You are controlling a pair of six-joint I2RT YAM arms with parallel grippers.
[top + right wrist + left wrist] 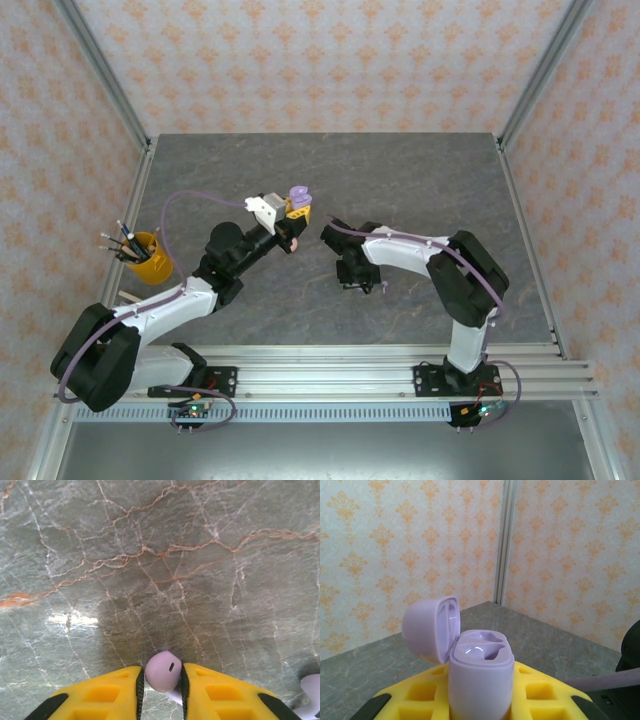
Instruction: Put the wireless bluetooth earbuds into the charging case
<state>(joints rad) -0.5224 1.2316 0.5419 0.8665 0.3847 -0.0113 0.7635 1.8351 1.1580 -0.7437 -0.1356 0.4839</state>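
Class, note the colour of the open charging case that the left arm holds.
Pale lilac. The charging case shows best in the left wrist view.

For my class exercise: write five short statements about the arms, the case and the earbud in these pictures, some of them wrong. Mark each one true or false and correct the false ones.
1. The left gripper holds a lilac case with its lid open. True.
2. Both wells of the case already hold earbuds. False: the wells look empty.
3. A lilac earbud sits between the fingers of the right gripper. True.
4. The table is pale wood. False: it is grey and marbled, with reddish veins.
5. The yellow cup of pens stands beside the right arm. False: it stands at the left, beside the left arm.
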